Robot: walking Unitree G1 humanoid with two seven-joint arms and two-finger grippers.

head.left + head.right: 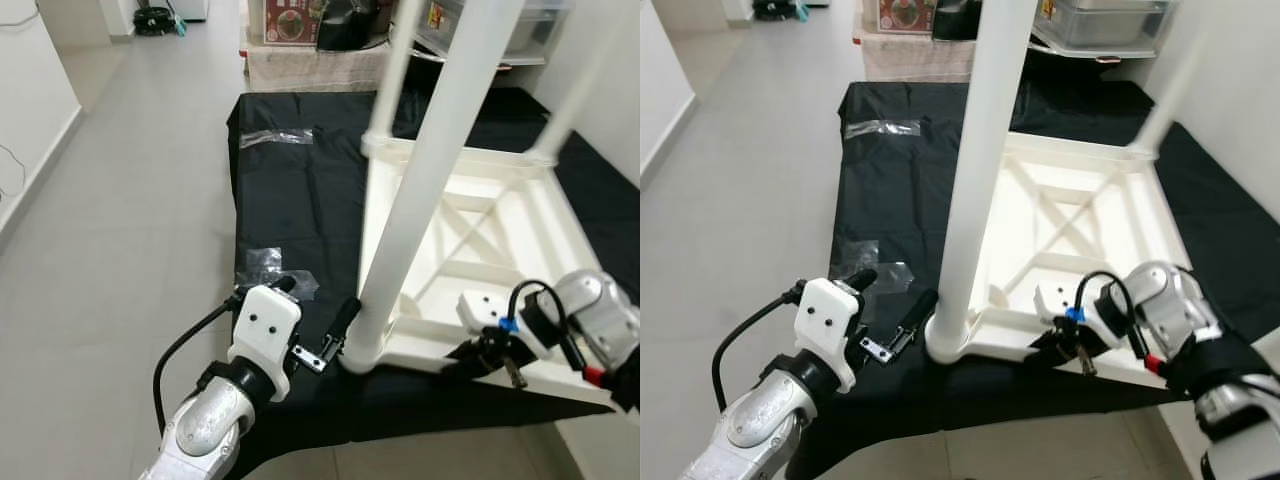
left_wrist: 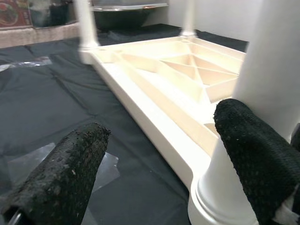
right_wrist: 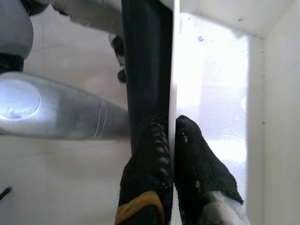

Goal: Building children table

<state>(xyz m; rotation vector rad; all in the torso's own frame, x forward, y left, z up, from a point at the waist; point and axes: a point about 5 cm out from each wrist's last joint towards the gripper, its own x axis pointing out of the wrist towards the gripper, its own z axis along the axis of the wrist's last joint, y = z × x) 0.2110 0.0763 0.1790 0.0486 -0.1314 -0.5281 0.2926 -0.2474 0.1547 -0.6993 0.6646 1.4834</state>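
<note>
A white children's table (image 1: 500, 230) lies upside down on a black cloth (image 1: 290, 200), its legs pointing up. The near-left leg (image 1: 430, 170) rises steeply towards the camera. My left gripper (image 1: 315, 300) is open just left of that leg's base (image 2: 220, 197), with one finger (image 2: 253, 154) against the leg and the other finger (image 2: 61, 178) out over the cloth. My right gripper (image 3: 172, 140) is shut on the thin near rim (image 3: 174, 56) of the tabletop, at the table's front edge (image 1: 470, 355). Two more legs (image 1: 395, 70) stand at the far corners.
Clear tape patches (image 1: 275, 137) stick to the cloth. Grey tiled floor (image 1: 130, 220) runs along the left, with a white wall (image 1: 30, 100) beside it. A low bench with boxes (image 1: 300, 40) and a plastic bin (image 1: 1100, 20) stand behind the cloth.
</note>
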